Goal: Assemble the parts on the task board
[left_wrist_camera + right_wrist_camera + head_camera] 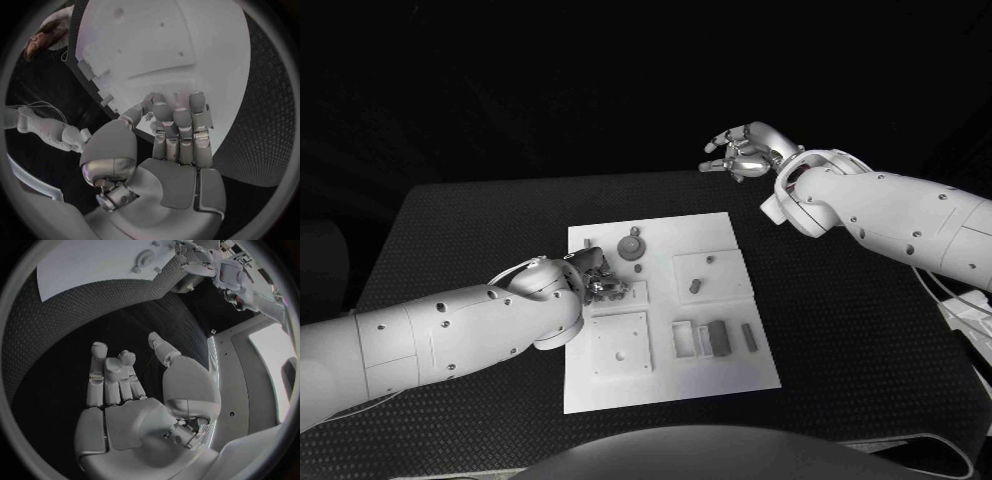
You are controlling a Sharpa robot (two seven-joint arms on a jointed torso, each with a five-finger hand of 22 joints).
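On the middle of the dark desk (473,220) lies the white task board (718,385), a flat plate with raised square blocks and cut-out slots, and most of the job looks unfinished. A round part (635,247) sits near the board's far edge, with a small peg (589,243) beside it toward the far left corner. Two small studs stand on a raised block (710,272) by the right edge. Close to the near right corner an open rectangular frame (684,338) lies next to a dark bar (717,338) and a thinner strip (749,337); these seem loose on the plate, not seated, though I cannot be sure. A square block with small holes (622,345) sits by the near left edge. The left robot hand (593,278) hovers low over the board's left side, its fingers (180,120) held together and bent forward toward the plate; whether they pinch a small part, touch the surface or close on nothing is hidden. The right robot hand (744,152) is raised well clear, beyond the desk's far edge, with fingers (106,372) loosely spread and nothing in it. My judgement is that the work is at an early stage: the left robot hand is busy at one spot, and the loose pieces near the right corner have yet to be fitted.
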